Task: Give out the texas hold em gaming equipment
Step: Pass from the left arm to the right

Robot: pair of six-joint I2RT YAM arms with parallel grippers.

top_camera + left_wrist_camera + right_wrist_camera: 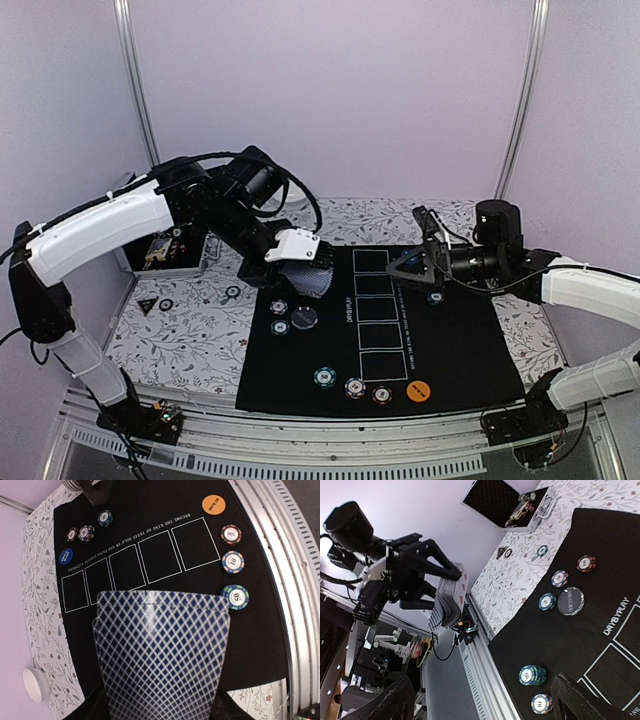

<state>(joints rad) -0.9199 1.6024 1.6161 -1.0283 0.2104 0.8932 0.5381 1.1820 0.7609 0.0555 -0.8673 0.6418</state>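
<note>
The left jaws clamp a fanned stack of playing cards (162, 650) above the black mat (450, 350); the right jaws gape wide, holding nothing. Striped poker chips (233, 562) lie on the mat.

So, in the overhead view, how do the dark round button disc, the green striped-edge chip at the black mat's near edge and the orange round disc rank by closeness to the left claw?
1. Dark round button disc, just nearside of the left gripper.
2. Green striped-edge chip, left along the near edge.
3. Orange round disc, farthest right.
</note>
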